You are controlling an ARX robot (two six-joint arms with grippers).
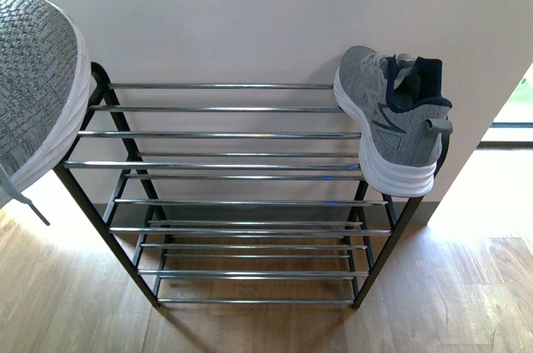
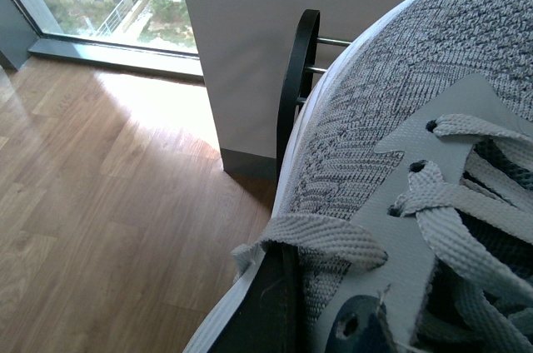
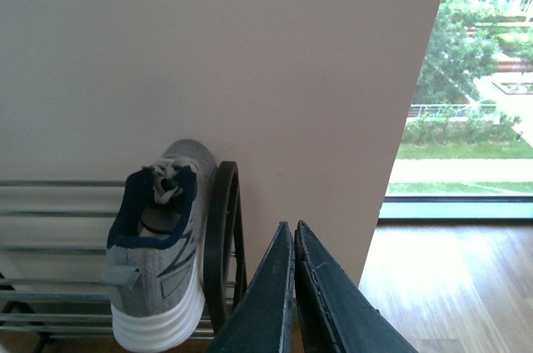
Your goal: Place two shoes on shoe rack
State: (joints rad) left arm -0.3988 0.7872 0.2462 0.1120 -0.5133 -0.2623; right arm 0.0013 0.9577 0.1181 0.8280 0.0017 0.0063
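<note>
Standing beside the shoe rack [image 1: 225,166], I judge the job about half done. The first shoe [image 1: 391,120] is on the top shelf at the far right end, standing upright with the white sole down on the rods, against the black end hoop [image 3: 223,236]. The second shoe [image 1: 33,78] is in the air at the rack's left end, toe pointing toward the wall [image 1: 266,12], level with or just above the top rods and not resting on them. The left end effector [image 2: 312,324] seems clamped on this shoe by its laced opening, one dark finger outside the upper and another by the tongue. The right end effector [image 3: 293,232] hangs just beyond the right end of the rack, its fingers pressed almost together with nothing between them. What remains is to set the second shoe down on the rods. The rest of the top shelf is bare, so little blocks the way except the left hoop beside the sole. Wooden floor [image 1: 466,286] lies below and a window [image 3: 466,78] to the right.
</note>
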